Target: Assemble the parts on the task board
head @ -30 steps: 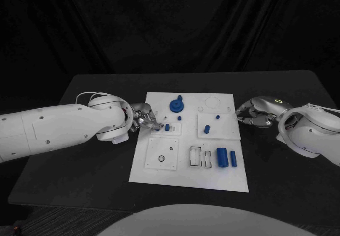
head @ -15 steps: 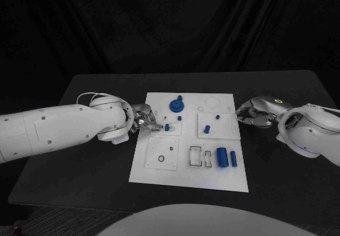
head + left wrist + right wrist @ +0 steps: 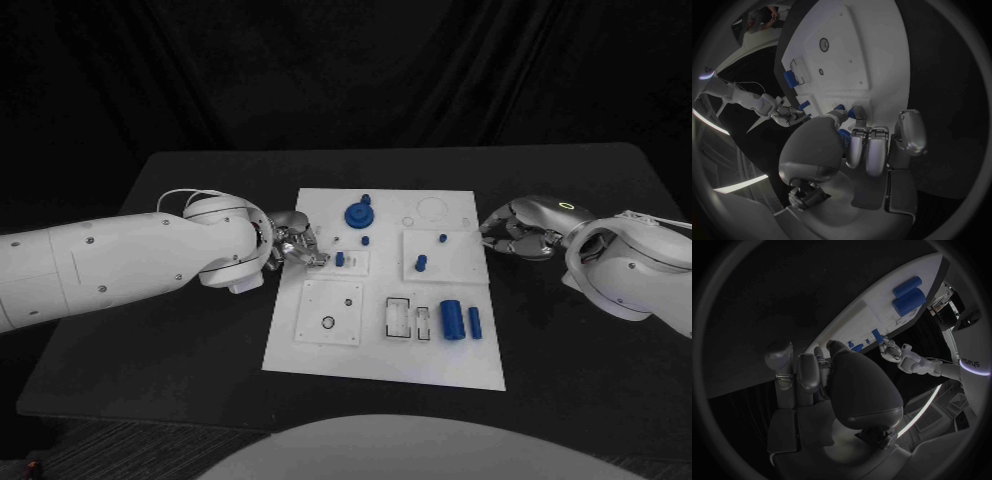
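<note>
A: So the task board (image 3: 387, 355) sits mid-table, long axis running away from the robot; left hand (image 3: 293, 244) is at its left edge, fingers curled just left of the small blue peg (image 3: 340, 259) standing upright there.

B: Gripping it?

A: Can't tell; fingers touch or nearly touch it. Right hand (image 3: 516, 231) rests off the board's right edge, fingers curled in, holding nothing. Two blue cylinders (image 3: 462, 320) lie lengthwise near the front.
</note>
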